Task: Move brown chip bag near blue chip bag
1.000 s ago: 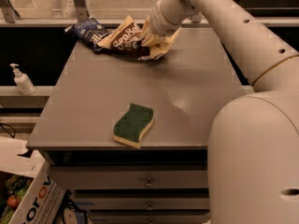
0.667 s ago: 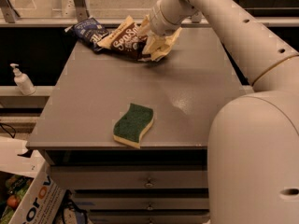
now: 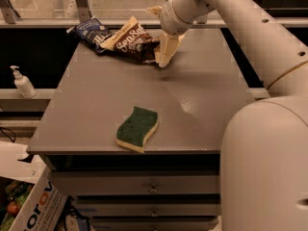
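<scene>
The brown chip bag [image 3: 131,40], tan with a dark panel and white "Sea Salt" script, lies on the far part of the grey table [image 3: 144,95]. Its left end touches the small dark blue chip bag [image 3: 91,31] at the far left corner. My gripper [image 3: 159,37] is at the brown bag's right end, pointing down at the table. It looks open. One cream finger [image 3: 164,49] stands just right of the bag. The other fingertip [image 3: 154,9] shows above the bag.
A green-and-yellow sponge [image 3: 137,128] lies near the table's front edge. My white arm and base [image 3: 264,143] fill the right side. A soap dispenser [image 3: 22,82] stands on a shelf at left. A cardboard box [image 3: 29,206] sits on the floor at lower left. Drawers are below the table.
My gripper has opened wider and shifted slightly. The gripper stays at the brown bag's right end, and both bags lie where they were.
</scene>
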You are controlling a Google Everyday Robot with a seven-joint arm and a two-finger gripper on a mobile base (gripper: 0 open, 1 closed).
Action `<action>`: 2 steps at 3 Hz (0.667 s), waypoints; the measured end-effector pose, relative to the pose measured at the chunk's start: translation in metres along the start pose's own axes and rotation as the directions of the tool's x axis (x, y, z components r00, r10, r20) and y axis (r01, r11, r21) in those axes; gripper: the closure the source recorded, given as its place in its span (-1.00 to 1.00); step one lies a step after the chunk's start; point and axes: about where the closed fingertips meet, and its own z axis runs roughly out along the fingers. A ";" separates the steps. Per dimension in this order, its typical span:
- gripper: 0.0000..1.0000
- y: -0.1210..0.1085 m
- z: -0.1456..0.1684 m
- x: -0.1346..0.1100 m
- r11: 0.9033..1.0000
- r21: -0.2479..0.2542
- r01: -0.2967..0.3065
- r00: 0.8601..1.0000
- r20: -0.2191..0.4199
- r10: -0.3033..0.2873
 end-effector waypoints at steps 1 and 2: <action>-1.00 0.005 -0.022 0.017 0.996 0.023 -0.091 0.995 0.042 0.090; -1.00 0.014 -0.048 0.038 0.982 0.050 -0.184 0.981 0.077 0.180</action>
